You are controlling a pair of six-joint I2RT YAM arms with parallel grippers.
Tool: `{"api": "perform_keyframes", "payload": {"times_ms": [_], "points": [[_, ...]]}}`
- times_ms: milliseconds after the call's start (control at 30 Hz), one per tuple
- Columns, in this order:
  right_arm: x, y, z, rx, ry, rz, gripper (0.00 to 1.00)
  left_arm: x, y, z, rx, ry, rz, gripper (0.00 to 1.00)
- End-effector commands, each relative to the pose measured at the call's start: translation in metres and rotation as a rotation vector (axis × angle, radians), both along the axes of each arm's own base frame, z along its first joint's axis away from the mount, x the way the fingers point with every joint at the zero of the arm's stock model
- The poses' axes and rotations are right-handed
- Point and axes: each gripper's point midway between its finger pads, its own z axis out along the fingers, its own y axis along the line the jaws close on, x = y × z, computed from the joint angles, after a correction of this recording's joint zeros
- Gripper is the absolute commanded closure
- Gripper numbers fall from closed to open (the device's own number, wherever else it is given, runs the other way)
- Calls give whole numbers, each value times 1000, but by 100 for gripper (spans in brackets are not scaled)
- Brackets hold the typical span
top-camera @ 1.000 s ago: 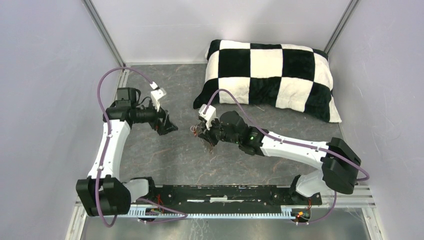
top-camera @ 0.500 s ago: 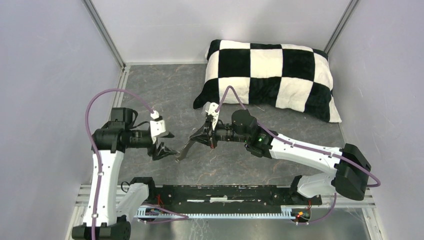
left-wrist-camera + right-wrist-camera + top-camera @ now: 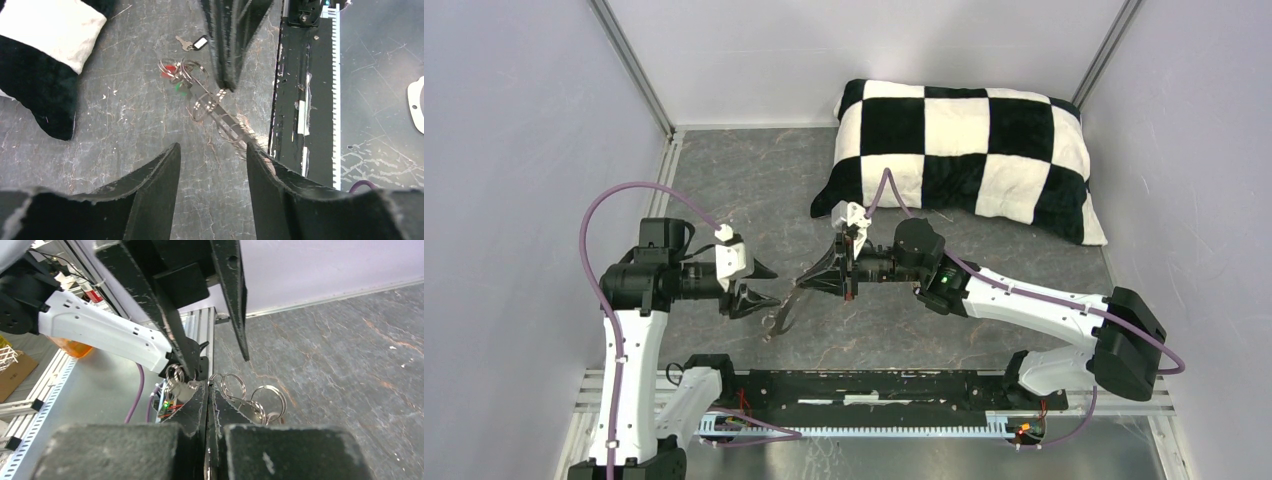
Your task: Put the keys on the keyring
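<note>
My right gripper [image 3: 804,286] is shut on the keyring [image 3: 782,312], a flat metal strip with several split rings that hangs slanting down above the table. In the right wrist view its pads [image 3: 206,390] pinch the strip [image 3: 243,407], with rings sticking out on both sides. My left gripper [image 3: 769,290] stands open just left of the strip's hanging end, with nothing between its fingers [image 3: 150,180]. One small key with a black tag lies on the table under the right gripper [image 3: 227,85].
A black-and-white checked pillow [image 3: 964,150] lies at the back right. The black mounting rail [image 3: 874,385] runs along the near edge, close to the keyring's low end [image 3: 235,131]. Grey walls enclose the table on three sides.
The right gripper lifted the keyring off the table, and it now hangs from that gripper. The left arm swung nearer, up to the keyring's end, its jaws narrowing.
</note>
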Motion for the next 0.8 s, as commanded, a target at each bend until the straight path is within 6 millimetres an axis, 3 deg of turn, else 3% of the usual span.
{"api": "perform_keyframes", "payload": {"times_ms": [0, 200, 333, 533, 767], "points": [[-14, 2, 28, 93, -32, 78, 100, 4, -6, 23, -48, -52, -33, 44], [-19, 9, 24, 74, -27, 103, 99, 2, -7, 26, -62, -34, -30, 59], [-18, 11, 26, 81, -26, 89, 100, -14, -13, 21, -53, 28, -87, 65], [-27, 11, 33, 110, -25, 135, 100, -21, -11, 11, -8, 26, -97, 70], [-32, 9, 34, 117, -17, 156, 99, -6, -11, 22, -35, -71, -12, 73]]}}
